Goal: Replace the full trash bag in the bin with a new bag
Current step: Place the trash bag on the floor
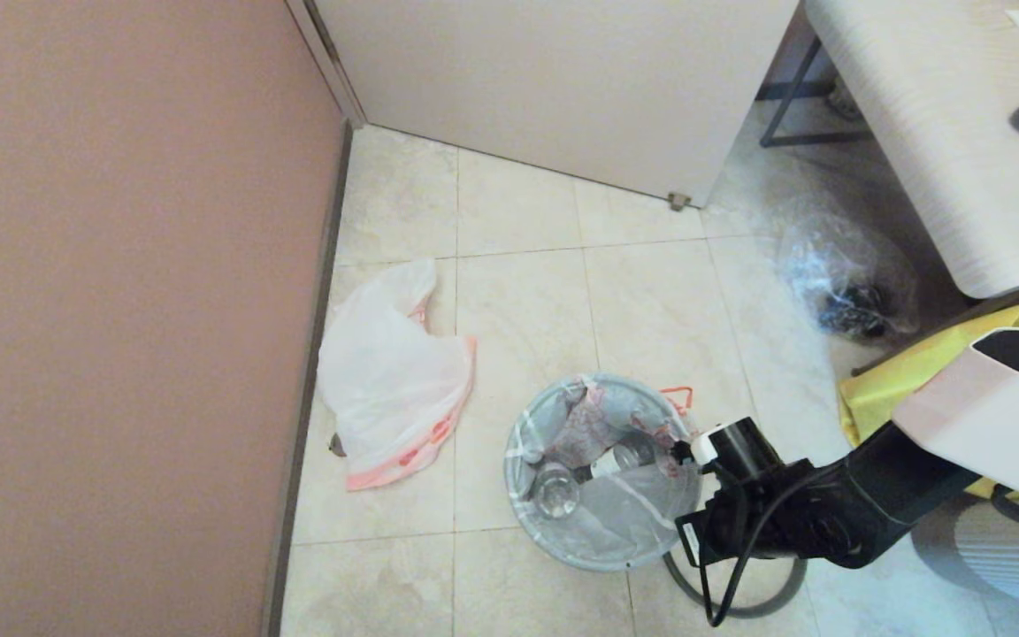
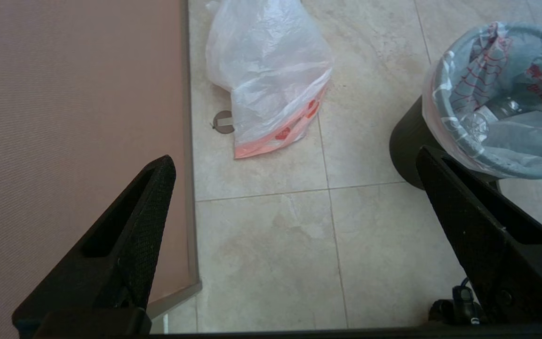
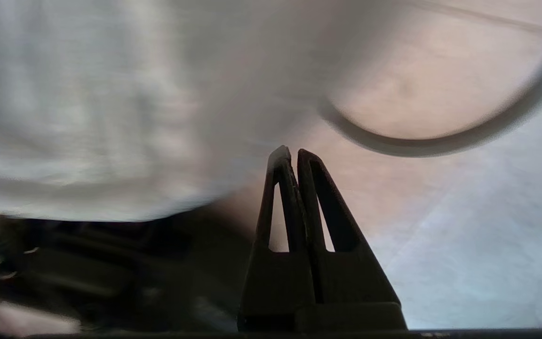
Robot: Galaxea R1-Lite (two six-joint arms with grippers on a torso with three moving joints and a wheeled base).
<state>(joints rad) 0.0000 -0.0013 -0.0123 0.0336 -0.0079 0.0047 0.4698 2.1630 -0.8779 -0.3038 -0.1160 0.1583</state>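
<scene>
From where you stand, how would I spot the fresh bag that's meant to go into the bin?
Find the pinkish wall on the left. At its foot, on the tiled floor, lies the new bag, left of the bin. It is limp and flat with a pink-red band, unlike the full trash bag lining the bin, which holds a bottle.

Thin translucent plastic new bag [image 1: 390,372] on glossy tile floor [image 1: 527,301].

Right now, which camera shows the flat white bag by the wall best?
The left wrist view: the new bag fills the upper middle, its pink band and red print clear. The head view shows it whole but smaller. The right wrist view does not show it.
</scene>
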